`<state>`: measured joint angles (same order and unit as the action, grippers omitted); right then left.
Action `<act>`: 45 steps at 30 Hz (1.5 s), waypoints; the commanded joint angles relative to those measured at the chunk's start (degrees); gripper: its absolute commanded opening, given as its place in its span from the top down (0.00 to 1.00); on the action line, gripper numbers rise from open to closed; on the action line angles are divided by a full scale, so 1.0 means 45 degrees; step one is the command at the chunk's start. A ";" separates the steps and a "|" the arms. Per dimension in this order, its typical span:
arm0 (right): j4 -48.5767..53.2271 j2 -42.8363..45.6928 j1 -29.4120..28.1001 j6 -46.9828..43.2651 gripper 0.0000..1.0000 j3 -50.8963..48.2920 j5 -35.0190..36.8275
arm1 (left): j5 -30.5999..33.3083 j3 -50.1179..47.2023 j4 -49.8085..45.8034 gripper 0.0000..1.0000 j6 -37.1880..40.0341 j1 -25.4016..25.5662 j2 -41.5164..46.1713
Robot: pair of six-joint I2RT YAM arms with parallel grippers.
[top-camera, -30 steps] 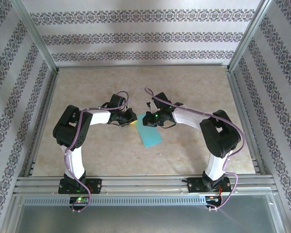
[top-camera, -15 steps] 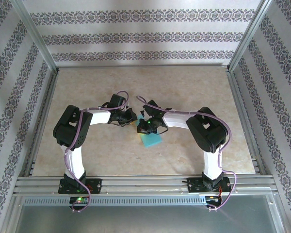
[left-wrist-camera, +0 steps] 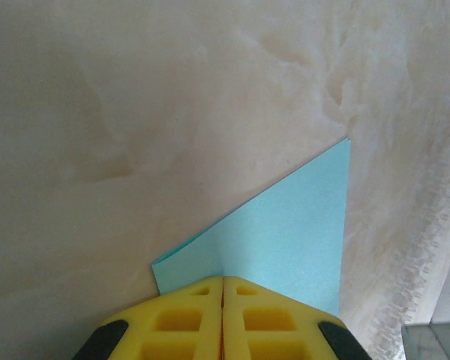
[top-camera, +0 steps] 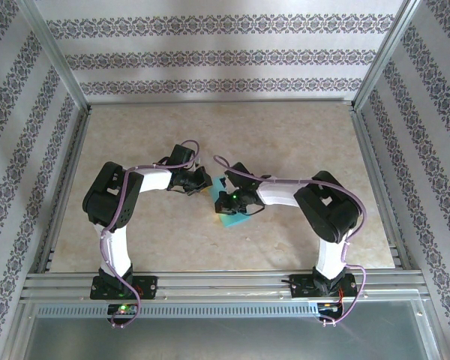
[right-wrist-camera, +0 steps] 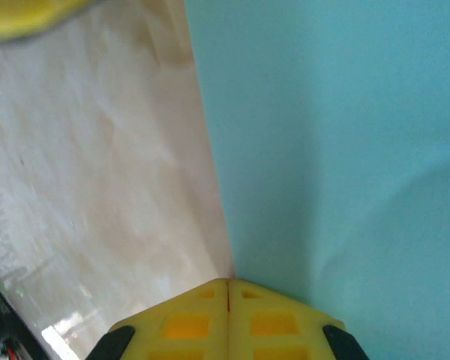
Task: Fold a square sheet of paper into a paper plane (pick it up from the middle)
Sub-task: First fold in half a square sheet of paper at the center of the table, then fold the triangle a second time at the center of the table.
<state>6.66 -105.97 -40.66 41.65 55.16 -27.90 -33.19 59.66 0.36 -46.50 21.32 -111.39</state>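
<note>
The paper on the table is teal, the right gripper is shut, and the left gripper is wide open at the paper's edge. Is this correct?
Not quite. The left gripper is shut, not wide open: the left wrist view shows its yellow fingers pressed together at the edge of the teal paper. The right gripper is indeed shut.

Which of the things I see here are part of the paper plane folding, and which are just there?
Part of the job: teal paper sheet, left gripper, right gripper (both shut, at the sheet).
Just there: marbled table, patterned walls, metal frame.
</note>
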 commanded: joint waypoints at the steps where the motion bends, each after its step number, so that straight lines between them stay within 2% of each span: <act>1: 0.1219 0.0442 -0.0370 -0.0266 0.99 -0.0812 -0.0371 | 0.1185 -0.0078 -0.1217 0.93 0.0359 0.0020 -0.0868; 12: 0.1429 0.1621 -0.0834 -0.0095 0.99 -0.1846 -0.0501 | 0.0927 0.0218 -0.1325 0.92 0.0654 0.0027 -0.0783; 19: 0.0648 0.3492 -0.0144 0.0150 0.97 -0.1856 0.0446 | 0.0372 0.0999 -0.1690 0.91 0.1760 0.0013 -0.0524; 21: 0.0385 0.4106 0.0233 0.0247 0.94 -0.1989 0.1064 | 0.0013 0.1541 -0.2087 0.89 0.2233 0.0047 -0.0377; 24: 0.0393 0.4712 0.0964 0.0319 0.84 -0.2258 0.2116 | 0.0002 0.2322 -0.3028 0.85 0.2598 0.0228 0.0090; 27: 0.0475 0.4807 0.1949 0.0531 0.78 -0.2441 0.2581 | 0.0647 0.2371 -0.3643 0.80 0.1979 0.0499 0.0808; 31: 0.0487 0.4822 0.3047 0.0630 0.70 -0.2589 0.2970 | 0.1838 0.1306 -0.3757 0.74 -0.0324 0.1139 0.1538; 37: 0.0571 0.4667 0.3683 0.0663 0.64 -0.2463 0.3310 | 0.2496 0.0458 -0.2982 0.73 -0.2381 0.2226 0.1884; 40: 0.0525 0.4452 0.3743 0.0678 0.64 -0.2416 0.3280 | 0.2856 0.0643 -0.3161 0.72 -0.2312 0.2332 0.1477; 45: 0.0496 0.4253 0.3792 0.0651 0.65 -0.2447 0.3058 | 0.3054 0.1725 -0.4272 0.75 -0.1002 0.2333 0.0298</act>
<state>8.64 -86.39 -24.10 44.34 44.07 -14.37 -21.71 64.71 -14.33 -53.56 31.86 -107.44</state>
